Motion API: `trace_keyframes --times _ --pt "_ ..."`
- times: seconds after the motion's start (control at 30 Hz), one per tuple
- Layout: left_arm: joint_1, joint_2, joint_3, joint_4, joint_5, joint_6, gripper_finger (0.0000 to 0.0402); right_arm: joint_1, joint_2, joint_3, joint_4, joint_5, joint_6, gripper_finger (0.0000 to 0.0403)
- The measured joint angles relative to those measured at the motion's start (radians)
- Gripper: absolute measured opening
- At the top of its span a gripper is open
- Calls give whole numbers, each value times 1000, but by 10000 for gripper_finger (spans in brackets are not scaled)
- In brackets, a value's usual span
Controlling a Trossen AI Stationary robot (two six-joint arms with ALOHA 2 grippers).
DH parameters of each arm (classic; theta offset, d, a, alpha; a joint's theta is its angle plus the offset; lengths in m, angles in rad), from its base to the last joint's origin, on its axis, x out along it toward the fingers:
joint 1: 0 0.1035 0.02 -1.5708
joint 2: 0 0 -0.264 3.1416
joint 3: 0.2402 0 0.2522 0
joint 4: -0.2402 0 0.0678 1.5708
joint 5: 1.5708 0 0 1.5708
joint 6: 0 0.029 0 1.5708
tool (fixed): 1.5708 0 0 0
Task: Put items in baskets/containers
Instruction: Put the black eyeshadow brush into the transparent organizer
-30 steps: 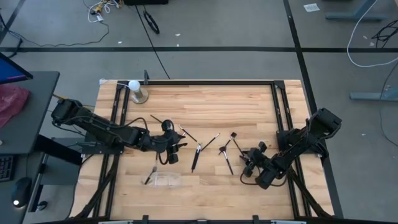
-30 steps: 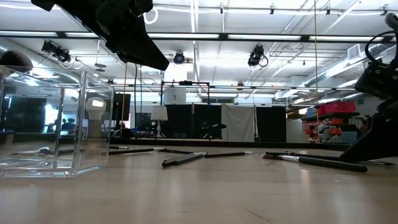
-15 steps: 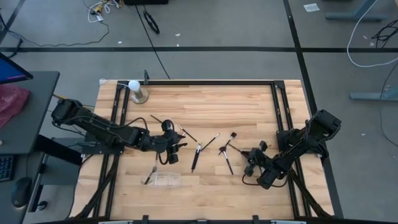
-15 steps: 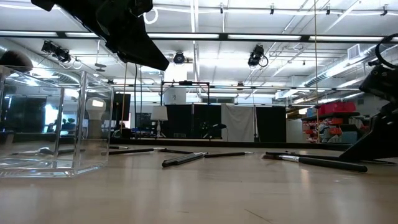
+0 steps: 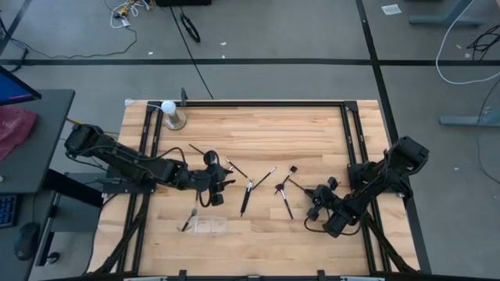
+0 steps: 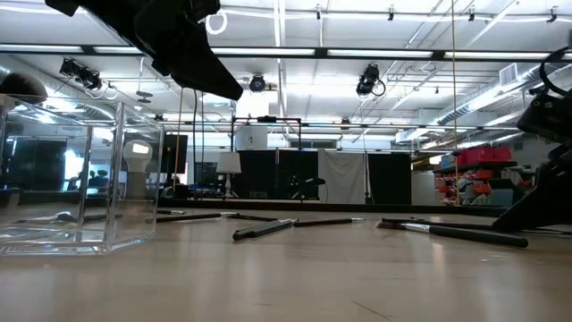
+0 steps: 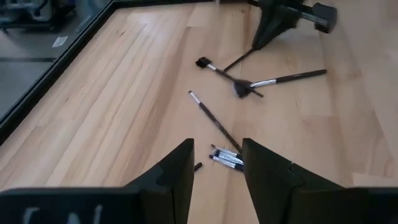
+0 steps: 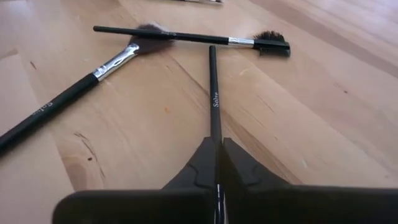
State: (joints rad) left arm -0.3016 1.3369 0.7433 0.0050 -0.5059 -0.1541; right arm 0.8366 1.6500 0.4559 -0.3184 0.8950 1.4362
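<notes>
Several thin dark makeup brushes lie flat on the wooden table's middle [image 5: 247, 195], [image 7: 217, 121]. The clear organizer [image 5: 208, 226], [image 6: 71, 179] stands near the front edge, with one brush [image 5: 188, 219] at its left end. My right gripper [image 8: 217, 155], [image 5: 313, 200] is low at the right of the brushes, shut on one black brush [image 8: 213, 93]. My left gripper [image 7: 215, 163], [image 5: 212, 184] hangs open above the brushes at the left, with nothing between its fingers. My right gripper pinches the black brush's thin handle [image 8: 215, 132] between its two fingers. The fingers come slanting down from the table's right side and lie along the handle. The brush runs straight out ahead of them toward two crossed brushes; I cannot tell whether it is clear of the table.
A white ball on a metal stand [image 5: 170, 114] is at the far left corner. A silver-ferruled brush [image 8: 118, 59] and a comb-tipped brush [image 8: 267, 42] cross just beyond the held brush's far end. Black rails [image 5: 266, 102] frame the table. Bare wood lies at the far side.
My right gripper has shut: in the high view its fingers now stand together where they were spread a second ago. The arm has barely shifted. My left gripper and the brushes on the table have kept still.
</notes>
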Motion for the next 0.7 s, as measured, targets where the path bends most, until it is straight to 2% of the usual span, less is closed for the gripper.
trace_keyframes --times 0.17,0.33,0.47,0.6,0.7 --pt "0 14 0 116 142 91 138 -25 -38 64 -56 -5 -89 1" --pt "0 95 0 290 170 204 138 -52 -72 133 -63 12 -225 1" --pt "7 192 1 442 198 299 141 -75 -79 198 -60 -17 -353 2" --pt "44 290 54 491 322 297 171 -116 -80 279 -57 -75 -508 2" --pt "68 356 111 475 371 315 208 -150 -80 340 -55 -115 -636 3"
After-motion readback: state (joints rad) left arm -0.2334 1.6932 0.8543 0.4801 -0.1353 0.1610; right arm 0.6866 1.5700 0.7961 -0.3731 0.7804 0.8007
